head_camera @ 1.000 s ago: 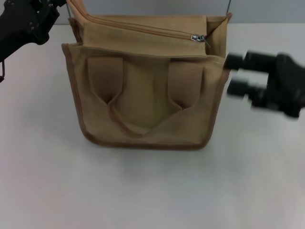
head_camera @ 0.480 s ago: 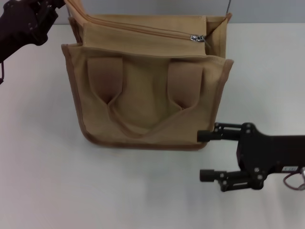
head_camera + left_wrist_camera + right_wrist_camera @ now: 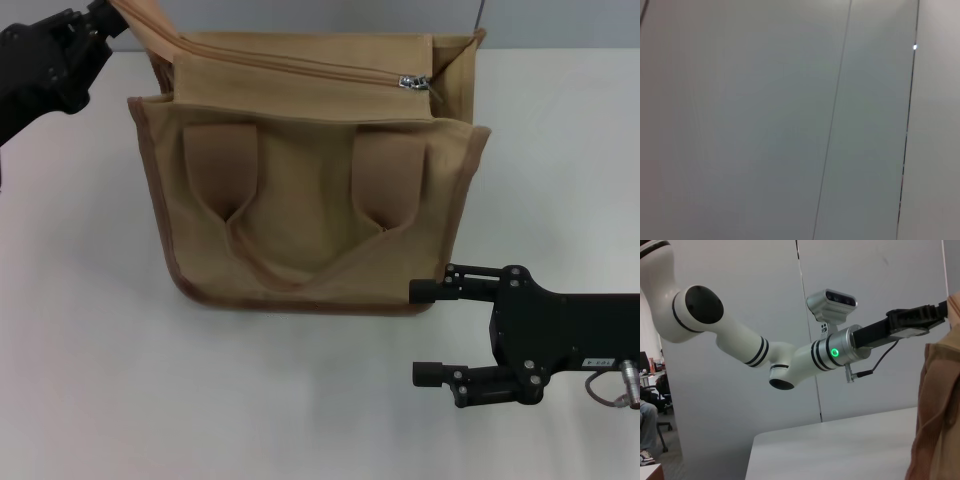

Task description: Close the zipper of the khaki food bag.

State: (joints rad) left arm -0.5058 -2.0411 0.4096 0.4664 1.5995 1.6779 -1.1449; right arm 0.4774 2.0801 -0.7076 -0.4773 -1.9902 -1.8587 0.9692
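Note:
The khaki food bag (image 3: 300,190) stands upright in the middle of the white table, handles and front pocket facing me. The zipper (image 3: 300,60) runs along its top, and the silver slider (image 3: 413,81) sits near the right end. My left gripper (image 3: 98,28) is at the bag's back left top corner, shut on the tan edge that it holds raised. In the right wrist view, that left gripper (image 3: 935,314) reaches the bag (image 3: 935,415). My right gripper (image 3: 428,333) is open and empty, low over the table by the bag's front right bottom corner.
The white table (image 3: 150,400) extends in front and to both sides of the bag. The left wrist view shows only a grey wall panel (image 3: 765,125). The white left arm (image 3: 765,350) spans the right wrist view above the table.
My right gripper has dropped from beside the bag's upper right side to low by its front right bottom corner, staying open. My left gripper has shifted slightly at the back left corner.

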